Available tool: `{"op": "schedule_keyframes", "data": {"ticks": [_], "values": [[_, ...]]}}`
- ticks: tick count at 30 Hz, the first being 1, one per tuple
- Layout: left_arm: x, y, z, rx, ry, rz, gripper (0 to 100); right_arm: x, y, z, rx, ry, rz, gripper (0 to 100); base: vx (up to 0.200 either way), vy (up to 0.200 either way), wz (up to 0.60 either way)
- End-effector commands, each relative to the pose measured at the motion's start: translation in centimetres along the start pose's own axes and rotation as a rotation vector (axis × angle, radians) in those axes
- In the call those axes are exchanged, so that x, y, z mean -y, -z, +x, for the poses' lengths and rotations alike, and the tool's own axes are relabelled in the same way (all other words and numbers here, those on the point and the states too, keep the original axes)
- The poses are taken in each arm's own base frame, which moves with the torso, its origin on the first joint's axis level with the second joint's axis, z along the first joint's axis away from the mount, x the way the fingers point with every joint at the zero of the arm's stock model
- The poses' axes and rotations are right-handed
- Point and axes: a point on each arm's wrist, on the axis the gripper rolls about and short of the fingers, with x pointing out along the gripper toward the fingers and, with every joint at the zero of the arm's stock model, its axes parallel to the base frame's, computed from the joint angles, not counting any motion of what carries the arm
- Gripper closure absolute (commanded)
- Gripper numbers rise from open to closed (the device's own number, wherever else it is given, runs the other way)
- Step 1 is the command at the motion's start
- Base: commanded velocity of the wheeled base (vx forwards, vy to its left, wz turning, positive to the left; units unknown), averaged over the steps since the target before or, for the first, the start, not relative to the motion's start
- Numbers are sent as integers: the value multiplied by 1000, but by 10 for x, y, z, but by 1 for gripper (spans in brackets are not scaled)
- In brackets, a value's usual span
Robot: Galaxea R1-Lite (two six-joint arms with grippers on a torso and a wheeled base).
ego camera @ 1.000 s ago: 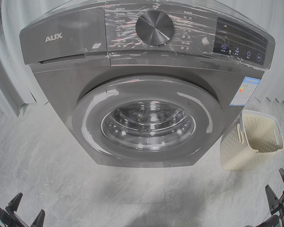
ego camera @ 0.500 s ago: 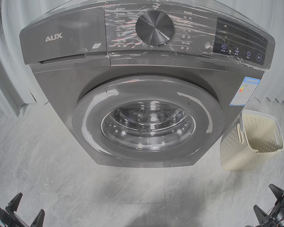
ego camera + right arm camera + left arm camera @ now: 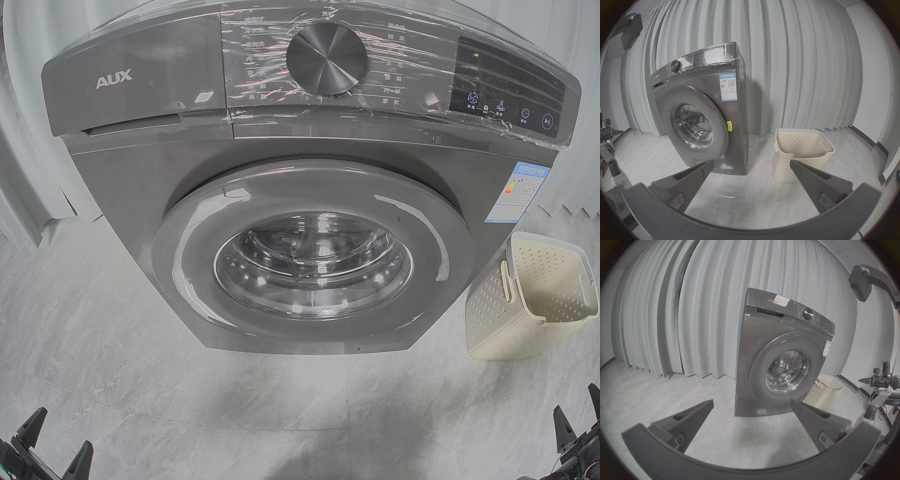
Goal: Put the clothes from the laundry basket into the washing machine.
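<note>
washing machine (image 3: 312, 187) shut, laundry basket (image 3: 531, 300) parked at its 4 o'clock, left fingers (image 3: 690, 418) and right fingers (image 3: 818, 184) both spread wide

both tools look the same tbh: the left tool (image 3: 750, 400) and right tool (image 3: 750, 161) are matte dark grey plastic, each with two wedge-shaped fingers (image 3: 690, 418) tapering to a point. fine ribbed pads (image 3: 795, 405) line the inner faces, a small round screw (image 3: 822, 438) sits near each finger's base, and a curved dark bar (image 3: 750, 463) joins them.
</note>
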Motion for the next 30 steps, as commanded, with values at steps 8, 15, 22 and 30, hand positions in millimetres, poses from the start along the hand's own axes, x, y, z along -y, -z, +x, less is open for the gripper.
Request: {"op": "schedule_keyframes", "data": {"ticks": [8, 15, 22, 30], "values": [[-5, 0, -2, 29, -229, 9, 0, 0, 5, 1, -16, -4, -1, 0, 0, 0, 0], [-3, 0, -1, 24, -133, 30, 0, 0, 5, 1, -16, -3, 9, 0, 0, 0, 0], [-3, 0, -2, 26, -151, 32, 0, 0, 5, 1, -16, -3, -1, 0, 0, 0, 0], [-5, 0, -2, 35, -239, -34, 0, 0, 5, 1, -16, -3, -1, 0, 0, 0, 0]]}}
